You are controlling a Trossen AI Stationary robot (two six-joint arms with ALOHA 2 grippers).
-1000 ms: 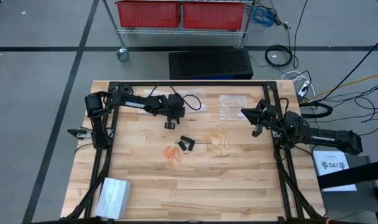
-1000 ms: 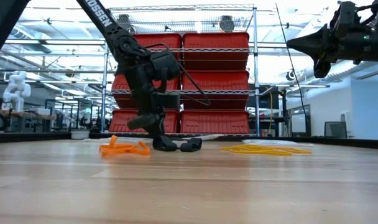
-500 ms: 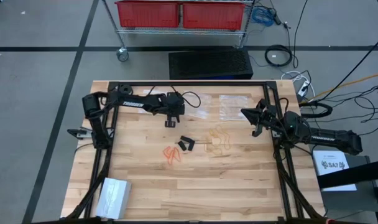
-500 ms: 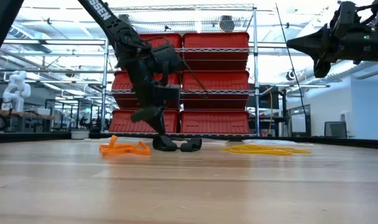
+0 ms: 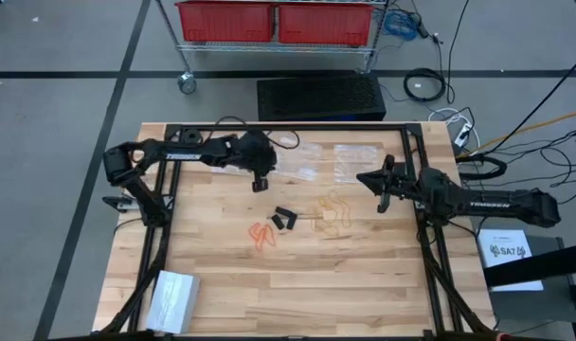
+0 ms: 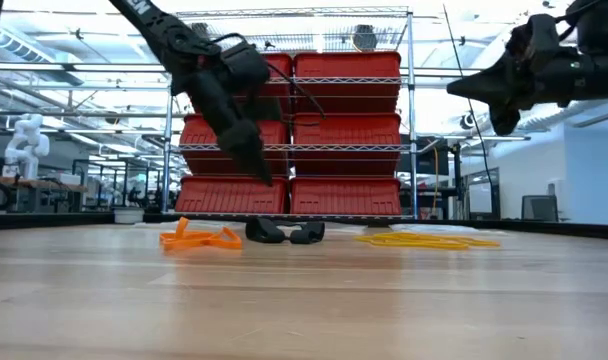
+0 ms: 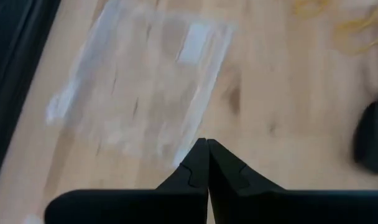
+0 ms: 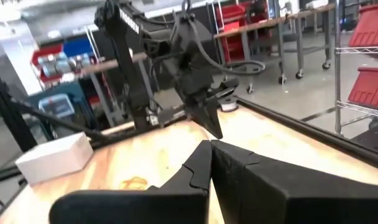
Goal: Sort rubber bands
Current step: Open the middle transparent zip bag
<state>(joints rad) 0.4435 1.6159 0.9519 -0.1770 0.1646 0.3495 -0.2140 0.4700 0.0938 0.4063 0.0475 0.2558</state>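
Three small heaps of rubber bands lie mid-table: orange (image 5: 262, 233) (image 6: 199, 238), black (image 5: 284, 219) (image 6: 284, 233) and pale tan (image 5: 333, 214) (image 6: 429, 240). My left gripper (image 5: 261, 185) (image 6: 264, 178) (image 7: 207, 146) hangs shut above the table, on the far-left side of the black bands, slanting down over a clear bag (image 7: 145, 93), with nothing between its fingers. My right gripper (image 5: 362, 177) (image 6: 454, 88) (image 8: 211, 146) is shut and level, high over the table's right part, pointing toward the left arm.
Three clear plastic bags (image 5: 297, 156) (image 5: 359, 161) lie flat near the far edge. A white box (image 5: 171, 298) (image 8: 52, 155) sits at the near left corner. A black frame (image 5: 269, 127) borders the table. Bare wood shows along the near side.
My left gripper has risen from just above the table to well clear of it, drawing back a little toward the far left and rolling at the wrist, its fingers staying shut. The bands have not moved. My right gripper has tipped slightly and edged toward the table's left.
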